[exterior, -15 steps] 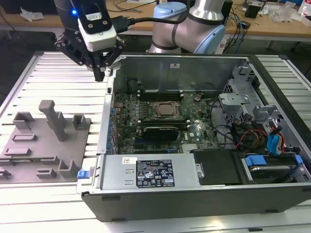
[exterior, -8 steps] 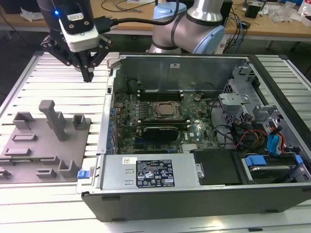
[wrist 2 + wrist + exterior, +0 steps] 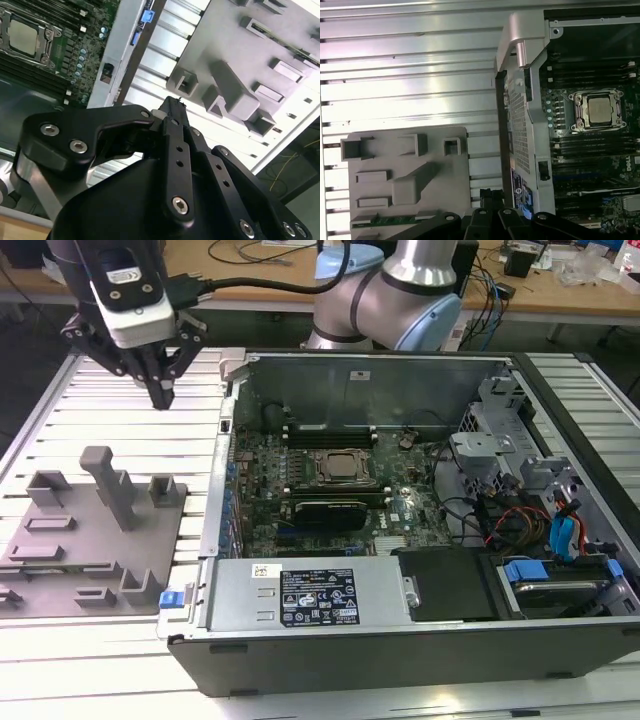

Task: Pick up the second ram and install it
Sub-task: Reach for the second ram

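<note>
Slatted aluminium desk (image 3: 120, 430) carries a grey fixture tray (image 3: 140, 550) beside an open computer case (image 3: 450, 645). The gripper (image 3: 160, 392) is held above the desk near the tray, fingers closed together, nothing grasped. The second ram (image 3: 395, 220) is seated in a tray slot, untouched. Risks judged: if lowered while closed, the fingers could strike the stick's edge; if gripped off-centre, the stick could be tilted and jammed.

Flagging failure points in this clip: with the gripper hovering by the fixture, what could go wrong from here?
1. The gripper is shut; lowering it like that could press on the second ram, which lies low in the gray fixture.
2. The tall post near that slot might get clipped.
3. The case wall could catch a carried stick.
</note>
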You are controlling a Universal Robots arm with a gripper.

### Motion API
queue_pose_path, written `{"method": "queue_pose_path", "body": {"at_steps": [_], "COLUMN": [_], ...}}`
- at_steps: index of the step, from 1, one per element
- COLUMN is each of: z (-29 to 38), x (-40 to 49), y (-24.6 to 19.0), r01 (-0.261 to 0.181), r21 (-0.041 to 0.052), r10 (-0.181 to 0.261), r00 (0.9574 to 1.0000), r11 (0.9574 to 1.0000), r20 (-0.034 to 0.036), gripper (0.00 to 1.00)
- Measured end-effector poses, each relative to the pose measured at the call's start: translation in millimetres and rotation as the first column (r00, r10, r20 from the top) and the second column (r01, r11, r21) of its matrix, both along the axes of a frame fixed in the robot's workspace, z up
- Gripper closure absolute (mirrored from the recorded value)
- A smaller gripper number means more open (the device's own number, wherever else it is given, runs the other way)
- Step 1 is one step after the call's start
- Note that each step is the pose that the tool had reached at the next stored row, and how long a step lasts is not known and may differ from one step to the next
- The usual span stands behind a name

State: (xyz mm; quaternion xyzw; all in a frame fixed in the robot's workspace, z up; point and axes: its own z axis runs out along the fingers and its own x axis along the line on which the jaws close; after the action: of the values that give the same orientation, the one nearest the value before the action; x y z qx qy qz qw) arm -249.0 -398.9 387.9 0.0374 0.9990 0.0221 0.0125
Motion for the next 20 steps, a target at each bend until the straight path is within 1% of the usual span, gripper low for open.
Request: {"method": "queue_pose_path", "body": {"at_steps": [2,4,5,6,7,11,13,14,16,17,19,20], "z": [-0.6,-1.0,-1.3,-1.7,-1.9,-2.3,-2.7,-2.9,-3.1,-3.3,-3.6,-4.0], "x": [-8.5,-13.7,-18.2,-25.8,-31.1,-44.9,-53.8,-61.5,-68.7,-74.7,-82.2,-89.0], "y": [0.0,0.0,0.0,0.0,0.0,0.0,0.0,0.0,0.0,0.0,-0.1,-1.4], "r01": [0.000,0.000,0.000,0.000,0.000,0.000,0.000,0.000,0.000,0.000,0.000,0.000], "r21": [0.0000,-0.0001,0.0000,0.0000,0.0000,-0.0001,0.0000,-0.0001,-0.0001,0.0000,-0.0001,0.0000], "r10": [0.000,0.000,0.000,0.000,0.000,0.000,0.000,0.000,0.000,0.000,0.000,0.000], "r00": [1.0000,1.0000,1.0000,1.0000,1.0000,1.0000,1.0000,1.0000,1.0000,1.0000,1.0000,1.0000], "r11": [1.0000,1.0000,1.0000,1.0000,1.0000,1.0000,1.0000,1.0000,1.0000,1.0000,1.0000,1.0000], "r20": [0.0000,0.0000,0.0000,0.0001,0.0000,-0.0001,0.0000,0.0000,0.0000,0.0001,-0.0001,-0.0001], "gripper": [0.89,0.89,0.89,0.89,0.89,0.89,0.89,0.89,0.89,0.89,0.89,0.89]}}
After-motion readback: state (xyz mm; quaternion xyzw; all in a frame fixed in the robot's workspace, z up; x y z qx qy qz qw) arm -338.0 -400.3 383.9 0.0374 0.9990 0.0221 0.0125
